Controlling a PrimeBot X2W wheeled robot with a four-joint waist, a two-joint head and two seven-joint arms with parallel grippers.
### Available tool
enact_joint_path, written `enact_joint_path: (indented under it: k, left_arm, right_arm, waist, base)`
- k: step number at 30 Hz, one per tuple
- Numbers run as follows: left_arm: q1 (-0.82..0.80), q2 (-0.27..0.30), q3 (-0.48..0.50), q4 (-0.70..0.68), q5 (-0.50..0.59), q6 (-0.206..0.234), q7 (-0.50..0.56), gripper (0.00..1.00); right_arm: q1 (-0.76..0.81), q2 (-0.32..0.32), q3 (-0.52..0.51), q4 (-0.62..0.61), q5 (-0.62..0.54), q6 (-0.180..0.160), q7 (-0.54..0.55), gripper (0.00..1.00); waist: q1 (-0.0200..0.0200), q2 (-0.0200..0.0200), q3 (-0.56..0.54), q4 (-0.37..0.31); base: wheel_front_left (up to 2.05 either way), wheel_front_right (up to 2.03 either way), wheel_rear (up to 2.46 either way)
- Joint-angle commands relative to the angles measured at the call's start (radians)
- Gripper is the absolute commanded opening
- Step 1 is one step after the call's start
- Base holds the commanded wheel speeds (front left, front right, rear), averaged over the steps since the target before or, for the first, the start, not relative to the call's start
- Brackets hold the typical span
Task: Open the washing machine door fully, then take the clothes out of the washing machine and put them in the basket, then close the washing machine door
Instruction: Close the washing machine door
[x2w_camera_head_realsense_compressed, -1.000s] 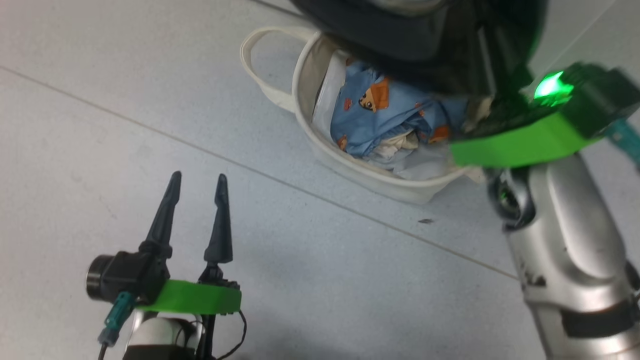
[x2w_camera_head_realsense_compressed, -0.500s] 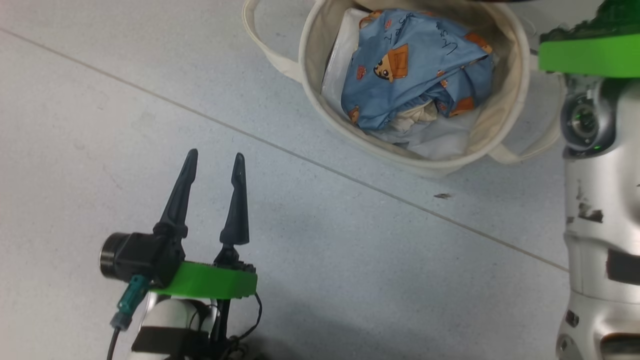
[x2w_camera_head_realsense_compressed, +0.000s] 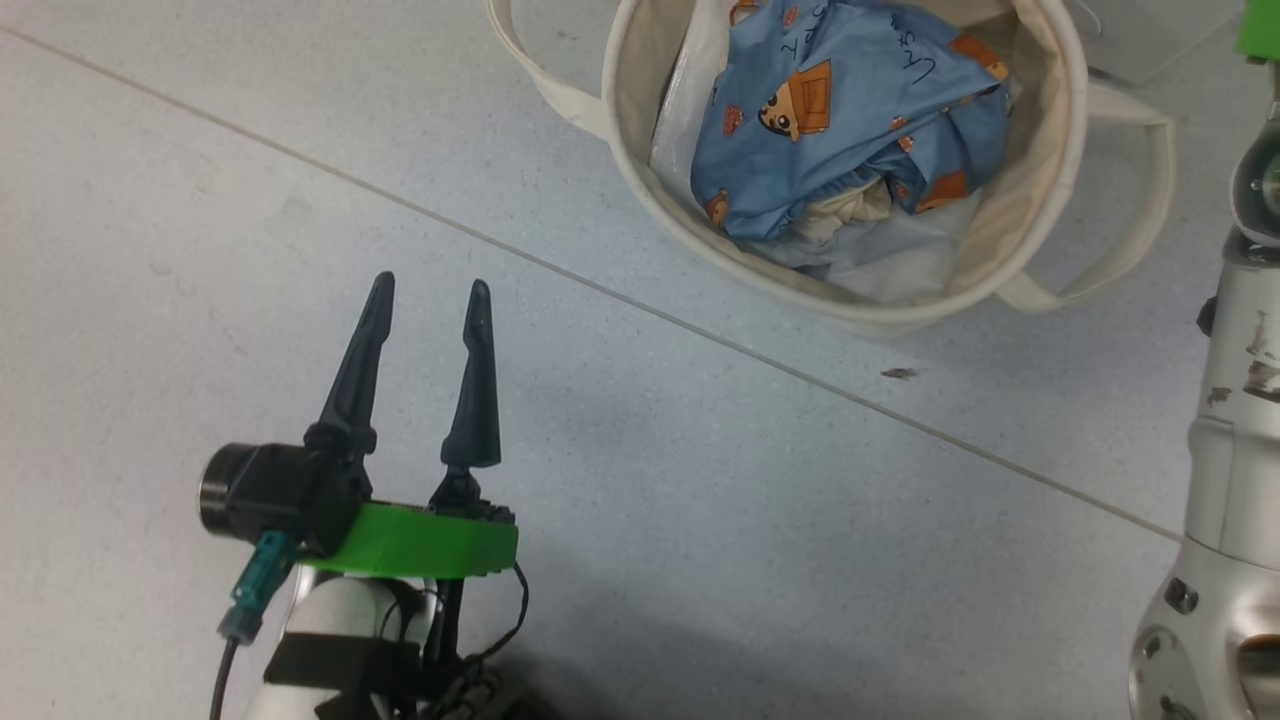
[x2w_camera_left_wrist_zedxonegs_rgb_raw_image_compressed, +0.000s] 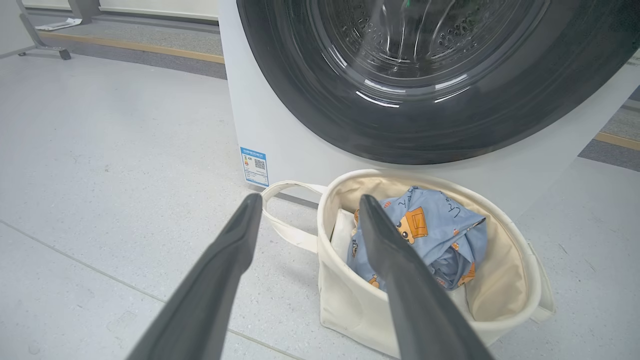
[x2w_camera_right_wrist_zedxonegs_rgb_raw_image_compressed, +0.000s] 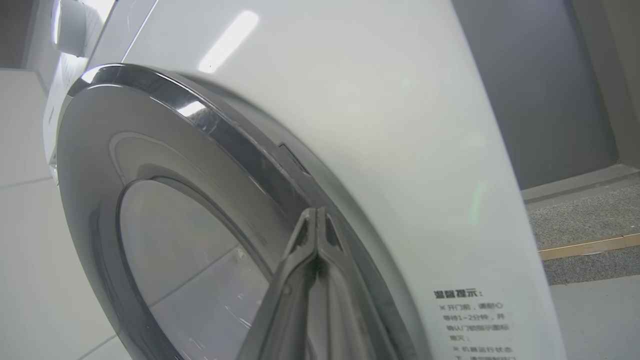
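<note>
The basket (x2w_camera_head_realsense_compressed: 1045, 170) stands on the floor with the blue printed clothes (x2w_camera_head_realsense_compressed: 850, 120) bundled inside it. In the left wrist view the basket (x2w_camera_left_wrist_zedxonegs_rgb_raw_image_compressed: 350, 310) and the clothes (x2w_camera_left_wrist_zedxonegs_rgb_raw_image_compressed: 440, 235) sit just before the white washing machine (x2w_camera_left_wrist_zedxonegs_rgb_raw_image_compressed: 280, 135), whose glossy black door (x2w_camera_left_wrist_zedxonegs_rgb_raw_image_compressed: 400, 125) lies flat against its front. My left gripper (x2w_camera_head_realsense_compressed: 431, 285) hangs open and empty over bare floor, left of the basket, and its spread fingers frame the basket's left handle. My right gripper (x2w_camera_right_wrist_zedxonegs_rgb_raw_image_compressed: 316, 212) is shut, tips at the door's (x2w_camera_right_wrist_zedxonegs_rgb_raw_image_compressed: 150, 175) outer rim where it meets the machine (x2w_camera_right_wrist_zedxonegs_rgb_raw_image_compressed: 400, 125).
My right forearm (x2w_camera_head_realsense_compressed: 1230, 450) rises along the right edge of the head view, beside the basket's handle (x2w_camera_head_realsense_compressed: 1150, 200). A blue sticker (x2w_camera_left_wrist_zedxonegs_rgb_raw_image_compressed: 255, 166) marks the machine's lower left corner. A tile seam (x2w_camera_head_realsense_compressed: 300, 170) crosses the grey floor. A wheeled stand's foot (x2w_camera_left_wrist_zedxonegs_rgb_raw_image_compressed: 45, 45) is far left.
The black door that hung over the basket has gone from the head view, and my right gripper moved sideways out of it. The camera shifted. My left gripper stays open.
</note>
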Motion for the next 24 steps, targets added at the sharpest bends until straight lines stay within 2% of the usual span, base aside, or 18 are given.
enact_joint_path:
  k: [1,7,12,17,19,24]
  left_arm:
    - [0.002,0.015,0.028,-0.031,0.003,0.007,-0.006,1.0]
    - [0.016,0.015,0.034,-0.013,0.016,-0.003,-0.006,1.0]
    - [0.045,0.015,0.059,-0.001,0.024,-0.036,-0.006,1.0]
    - [0.08,0.015,0.092,-0.004,0.021,-0.06,-0.006,1.0]
    - [0.096,0.015,0.103,0.0,0.024,-0.063,-0.006,1.0]
    - [0.137,0.015,0.126,-0.011,0.048,-0.087,-0.006,1.0]
  right_arm:
    - [-0.018,0.026,0.037,-0.028,0.0,0.0,0.005,0.0]
    - [0.067,0.026,0.112,-0.049,0.013,0.0,0.005,0.0]
    - [0.177,0.026,0.22,-0.093,0.013,0.0,0.005,0.0]
    - [0.3,0.026,0.337,-0.15,-0.035,0.0,0.005,0.0]
    - [0.351,0.005,0.378,-0.178,-0.073,0.0,0.005,0.0]
    - [0.492,-0.006,0.414,-0.233,-0.138,0.0,0.005,0.0]
  waist:
    - [-0.0001,0.0,-0.007,-0.002]
    - [-0.0001,0.0,-0.08,-0.023]
    - [-0.0001,0.0,-0.176,-0.06]
    - [-0.0001,0.0,-0.273,-0.105]
    - [-0.0001,0.0,-0.311,-0.122]
    - [-0.0001,0.0,-0.396,-0.172]
  base:
    - [0.0,0.0,0.0]
    - [0.0,0.0,0.0]
    - [0.0,0.0,0.0]
    - [0.0,0.0,0.0]
    - [0.0,0.0,0.0]
    - [0.0,0.0,0.0]
